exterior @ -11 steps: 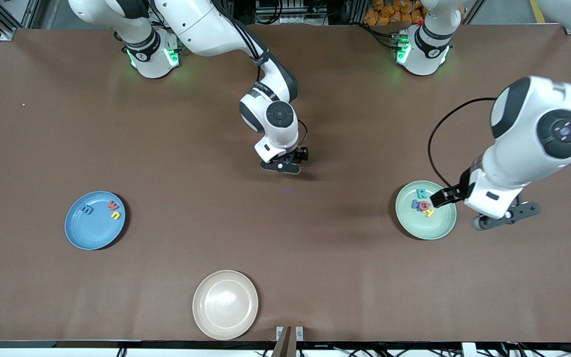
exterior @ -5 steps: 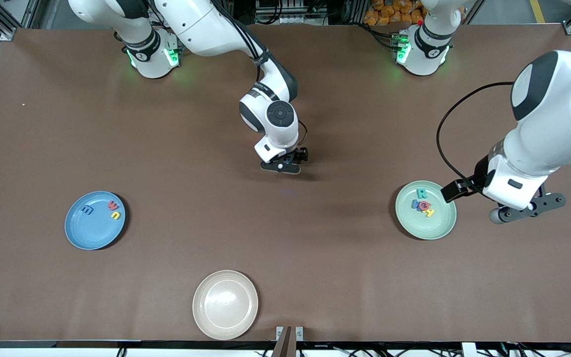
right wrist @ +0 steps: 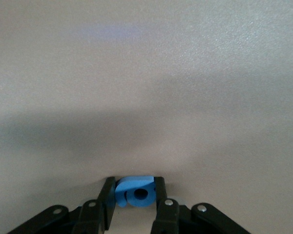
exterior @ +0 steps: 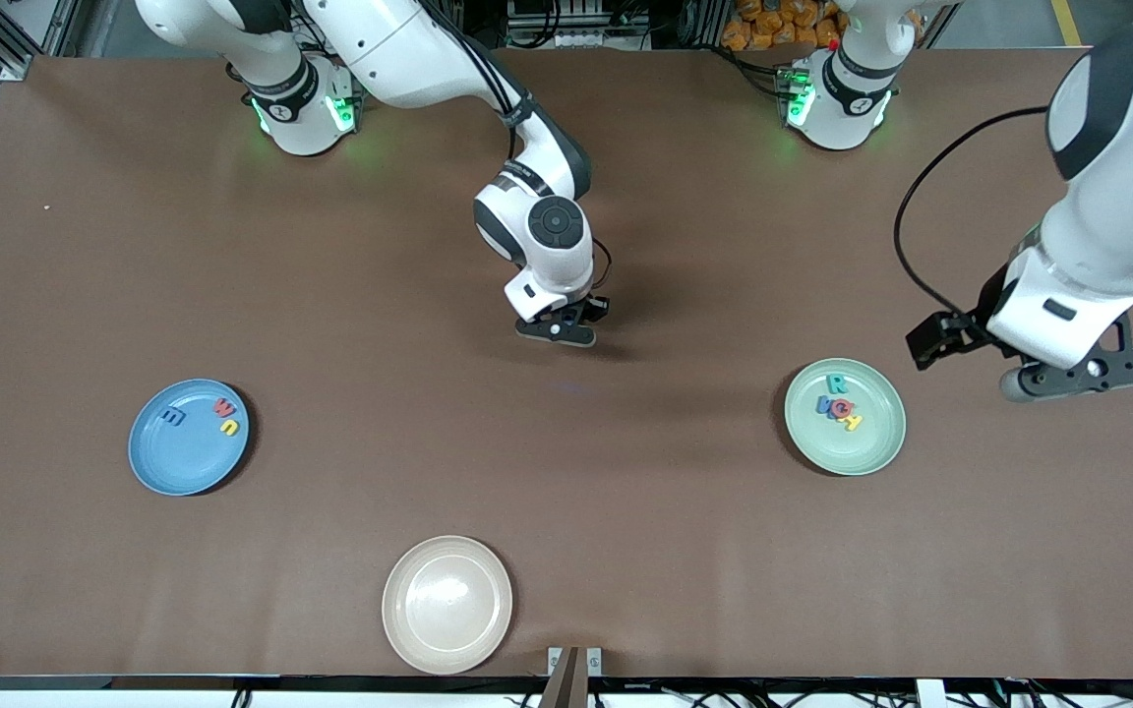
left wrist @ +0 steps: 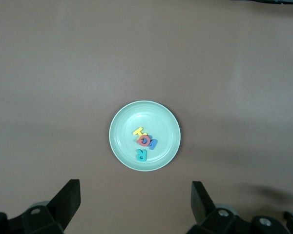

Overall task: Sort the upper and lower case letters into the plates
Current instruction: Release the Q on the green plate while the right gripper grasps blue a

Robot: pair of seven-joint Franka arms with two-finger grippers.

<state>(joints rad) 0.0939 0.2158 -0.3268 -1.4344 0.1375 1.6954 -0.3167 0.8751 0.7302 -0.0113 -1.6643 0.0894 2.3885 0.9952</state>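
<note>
Landmark: the cream plate [exterior: 447, 604], at the table edge nearest the front cam, bare inside.

R gripper [exterior: 560, 328] sits down at the table [exterior: 566, 472] mid-area, farther from the front cam than the cream plate and a bit toward the L arm's end. Its fingers [right wrist: 106, 197] are clamped on a small blue letter [right wrist: 135, 191] w/ a round hole; in the R wrist view the letter sits squarely between both pads, touching each. Can't read which letter it is.

L gripper [exterior: 1083, 374] is up in the air, over bare table toward the L arm's end, well apart from the cream plate. Fingers [left wrist: 68, 197] spread wide, nothing between them.

Mint green plate [exterior: 845, 416]: toward the L arm's end from the cream plate, farther from the front cam. Holds 4 letters bunched together near its middle: teal R [exterior: 835, 384], yellow H [exterior: 851, 422], red one [exterior: 843, 408], blue one [exterior: 827, 407], some overlapping.

Light blue plate [exterior: 189, 437]: toward the R arm's end from the cream plate, also farther from cam. Holds 3 letters: blue [exterior: 174, 417], red [exterior: 223, 406], yellow [exterior: 229, 427], the red and yellow close together, the blue apart.
</note>
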